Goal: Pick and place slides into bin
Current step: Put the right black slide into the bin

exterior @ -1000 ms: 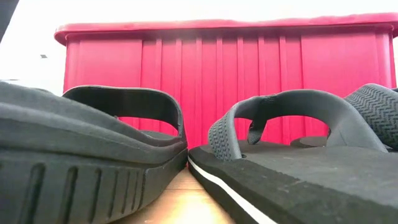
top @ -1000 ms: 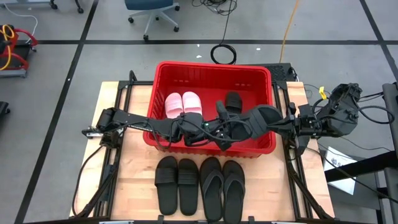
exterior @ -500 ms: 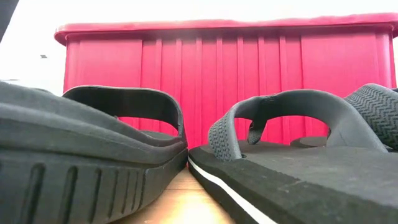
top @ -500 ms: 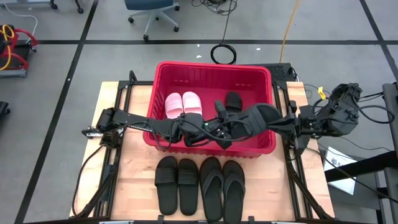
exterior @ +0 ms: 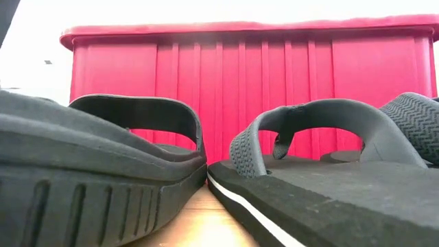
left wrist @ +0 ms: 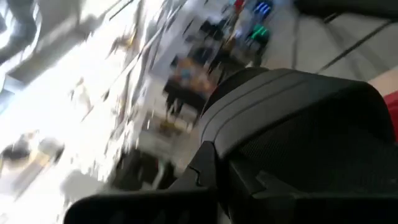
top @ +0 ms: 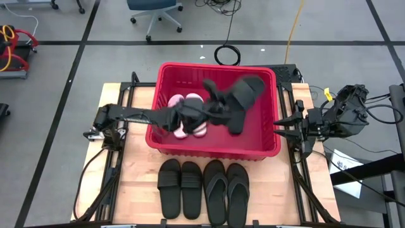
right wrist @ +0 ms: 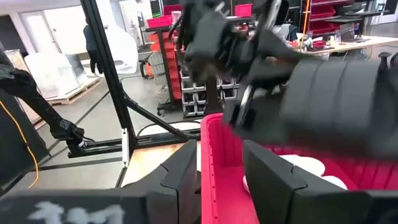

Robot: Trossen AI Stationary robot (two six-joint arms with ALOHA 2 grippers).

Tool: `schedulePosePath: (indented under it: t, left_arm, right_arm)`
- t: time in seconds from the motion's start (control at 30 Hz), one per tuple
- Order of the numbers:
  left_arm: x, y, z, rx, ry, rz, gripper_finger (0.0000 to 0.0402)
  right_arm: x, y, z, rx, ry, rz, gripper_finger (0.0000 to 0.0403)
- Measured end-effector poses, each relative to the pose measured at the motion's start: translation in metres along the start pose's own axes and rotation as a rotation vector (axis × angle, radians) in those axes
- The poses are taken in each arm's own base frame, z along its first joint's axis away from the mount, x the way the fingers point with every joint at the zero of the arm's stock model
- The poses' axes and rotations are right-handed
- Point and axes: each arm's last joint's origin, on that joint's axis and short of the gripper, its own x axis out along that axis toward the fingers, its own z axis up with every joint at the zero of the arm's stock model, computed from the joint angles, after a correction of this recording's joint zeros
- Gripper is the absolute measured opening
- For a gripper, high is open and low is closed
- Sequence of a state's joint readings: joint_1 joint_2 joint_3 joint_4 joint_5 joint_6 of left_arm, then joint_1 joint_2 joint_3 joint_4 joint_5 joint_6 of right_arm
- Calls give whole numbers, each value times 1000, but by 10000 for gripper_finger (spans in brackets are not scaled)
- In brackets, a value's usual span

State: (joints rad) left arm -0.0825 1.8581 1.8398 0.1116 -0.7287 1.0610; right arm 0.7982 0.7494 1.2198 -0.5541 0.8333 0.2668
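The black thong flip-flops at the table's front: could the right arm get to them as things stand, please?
Probably yes. The right gripper is open and empty at the bin's right rim, and the black thong flip-flops lie uncovered on the table, outside the bin, with nothing between.

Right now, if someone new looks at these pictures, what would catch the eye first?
The big red bin at mid-table stands out, with the left arm stretched over it and its end effector holding a black slide up above the bin. A pink pair lies inside, and four black slides line the table's near edge.
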Motion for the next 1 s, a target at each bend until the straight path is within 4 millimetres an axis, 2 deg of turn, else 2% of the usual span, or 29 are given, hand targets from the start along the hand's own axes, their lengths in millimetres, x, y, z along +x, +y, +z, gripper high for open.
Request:
schedulePosePath:
  t: [0.07,0.17,0.33,0.47,0.7,1.0]
  left_arm:
    - [0,16,-11,-69,70,13,1]
    - [3,28,-31,-187,199,22,0]
    - [11,31,-63,-403,393,45,0]
    - [18,24,-82,-592,493,69,0]
    - [35,0,-98,-705,565,77,0]
    - [60,-65,-123,-706,693,2,0]
  right_arm:
    - [0,0,0,-3,-1,1,122]
    - [0,0,0,-33,-1,1,121]
    - [0,0,0,-98,-2,1,119]
    - [0,0,0,-101,-3,1,120]
    - [0,0,0,-101,-3,1,117]
    - [0,0,0,-100,-3,1,120]
